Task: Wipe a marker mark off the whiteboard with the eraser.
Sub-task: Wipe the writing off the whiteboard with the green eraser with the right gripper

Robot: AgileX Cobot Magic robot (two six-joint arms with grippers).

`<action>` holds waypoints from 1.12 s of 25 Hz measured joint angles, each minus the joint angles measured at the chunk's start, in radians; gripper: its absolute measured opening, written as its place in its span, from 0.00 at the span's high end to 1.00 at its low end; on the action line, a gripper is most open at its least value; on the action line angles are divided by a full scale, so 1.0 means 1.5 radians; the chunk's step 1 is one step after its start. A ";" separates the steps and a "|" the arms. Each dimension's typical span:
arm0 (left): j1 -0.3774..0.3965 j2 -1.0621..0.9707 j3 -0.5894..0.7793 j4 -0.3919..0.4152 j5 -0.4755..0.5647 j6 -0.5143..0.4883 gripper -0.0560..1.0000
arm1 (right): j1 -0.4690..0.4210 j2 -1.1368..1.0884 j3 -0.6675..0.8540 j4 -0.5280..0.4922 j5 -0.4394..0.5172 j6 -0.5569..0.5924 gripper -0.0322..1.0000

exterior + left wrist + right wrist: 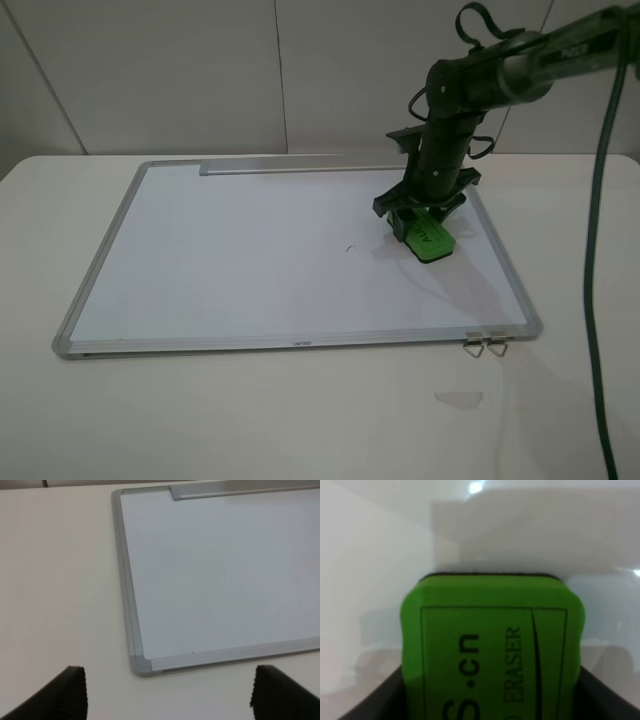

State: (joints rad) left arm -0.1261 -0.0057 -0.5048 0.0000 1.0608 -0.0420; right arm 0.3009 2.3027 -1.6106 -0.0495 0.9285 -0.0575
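The whiteboard (250, 250) lies flat on the table, silver-framed. A tiny black marker mark (349, 247) sits right of its middle. My right gripper (420, 215) reaches down over the board's right part, shut on the green eraser (430, 240). The eraser rests tilted on the board, a short way right of the mark. In the right wrist view the eraser (492, 645) fills the space between my gripper (490, 702) fingers, with white board (380, 555) beyond. The left gripper (167, 695) hangs open off the whiteboard (225, 570), near one corner, holding nothing.
A tray strip (290, 168) runs along the board's far edge. Two metal clips (485, 346) hang at the near right corner. A pale tape scrap (458, 400) lies on the table in front. A dark cable (595, 250) hangs down at the right.
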 joint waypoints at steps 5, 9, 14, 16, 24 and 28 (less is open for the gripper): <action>0.000 0.000 0.000 0.000 0.000 0.000 0.30 | 0.020 0.000 0.000 0.008 -0.001 0.000 0.40; 0.000 0.000 0.000 0.000 0.000 0.000 0.30 | 0.095 0.000 0.000 0.017 -0.004 -0.001 0.40; 0.000 0.000 0.000 0.000 0.000 0.000 0.30 | 0.211 0.000 0.000 0.033 -0.006 -0.001 0.40; 0.000 0.000 0.000 0.000 0.000 0.000 0.30 | 0.257 0.000 0.000 0.033 -0.007 -0.001 0.40; 0.000 0.000 0.000 0.000 0.000 0.000 0.30 | 0.318 0.002 0.000 0.033 -0.009 -0.001 0.40; 0.000 0.000 0.000 0.000 0.000 0.000 0.30 | 0.282 0.002 0.000 0.026 -0.013 0.004 0.40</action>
State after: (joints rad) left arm -0.1261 -0.0057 -0.5048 0.0000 1.0608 -0.0420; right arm 0.7241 2.3061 -1.6106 -0.0100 0.9092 -0.0513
